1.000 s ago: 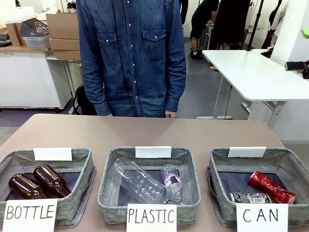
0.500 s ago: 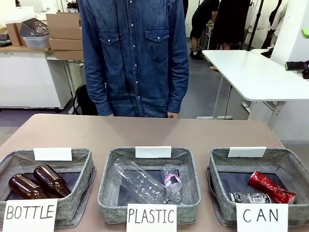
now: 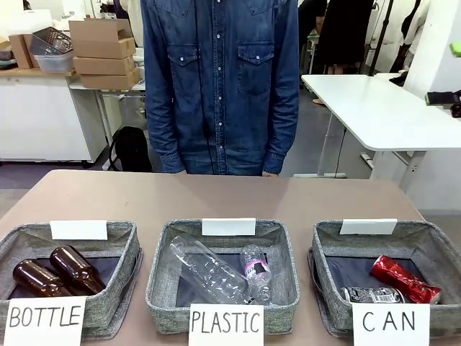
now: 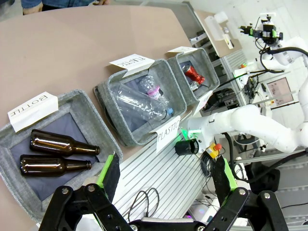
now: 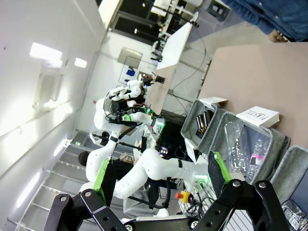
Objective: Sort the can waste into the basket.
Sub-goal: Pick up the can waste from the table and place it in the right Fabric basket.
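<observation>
The dented shiny red can [image 3: 405, 279] and the dark printed can [image 3: 372, 294] lie touching inside the grey woven fabric basket [image 3: 328, 288] marked "CAN", at the table's right near corner. The left gripper [image 4: 166, 174] and right gripper [image 5: 158, 177] both hang with jaws spread wide, holding nothing.

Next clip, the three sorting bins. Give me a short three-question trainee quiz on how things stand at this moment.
1. True or false: the red can lies inside the CAN basket.
2. How many brown glass bottles lie in the BOTTLE bin?
3. Which best fits the left hand? A) shut on a bottle B) open, holding nothing C) shut on the dark can

Key: 1 true, and the dark can lies beside it. 2 two. 3 B; the right hand is open too.
</observation>
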`<move>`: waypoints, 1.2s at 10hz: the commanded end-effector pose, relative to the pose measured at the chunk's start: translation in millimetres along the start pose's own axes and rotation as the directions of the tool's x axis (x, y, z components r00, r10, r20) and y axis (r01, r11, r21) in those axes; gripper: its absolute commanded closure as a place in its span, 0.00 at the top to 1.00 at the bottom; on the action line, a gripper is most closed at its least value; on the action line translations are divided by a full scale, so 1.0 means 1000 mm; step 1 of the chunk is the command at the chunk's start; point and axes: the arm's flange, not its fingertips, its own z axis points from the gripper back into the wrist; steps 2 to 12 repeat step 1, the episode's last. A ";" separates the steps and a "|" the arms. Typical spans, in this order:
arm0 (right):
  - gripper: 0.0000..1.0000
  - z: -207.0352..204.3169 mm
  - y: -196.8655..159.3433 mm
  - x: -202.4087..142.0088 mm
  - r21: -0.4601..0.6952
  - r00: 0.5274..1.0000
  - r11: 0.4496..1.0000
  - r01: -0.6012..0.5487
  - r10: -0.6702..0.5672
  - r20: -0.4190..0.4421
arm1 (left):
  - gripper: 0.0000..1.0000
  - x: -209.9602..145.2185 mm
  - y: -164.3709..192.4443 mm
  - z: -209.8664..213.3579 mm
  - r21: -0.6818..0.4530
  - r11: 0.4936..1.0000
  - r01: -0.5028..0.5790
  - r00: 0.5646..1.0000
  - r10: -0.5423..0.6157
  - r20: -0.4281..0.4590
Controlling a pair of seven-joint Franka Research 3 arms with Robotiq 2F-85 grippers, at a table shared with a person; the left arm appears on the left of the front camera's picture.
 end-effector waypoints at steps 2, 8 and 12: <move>1.00 0.001 0.002 0.003 -0.007 1.000 1.000 -0.010 0.010 -0.011 | 1.00 0.000 0.000 0.000 -0.026 0.999 0.020 1.000 -0.019 0.012; 1.00 0.001 0.002 0.003 -0.007 1.000 1.000 -0.010 0.010 -0.011 | 1.00 0.000 0.000 0.000 -0.026 0.999 0.020 1.000 -0.019 0.012; 1.00 0.001 0.002 0.003 -0.007 1.000 1.000 -0.010 0.010 -0.011 | 1.00 0.000 0.000 0.000 -0.026 0.999 0.020 1.000 -0.019 0.012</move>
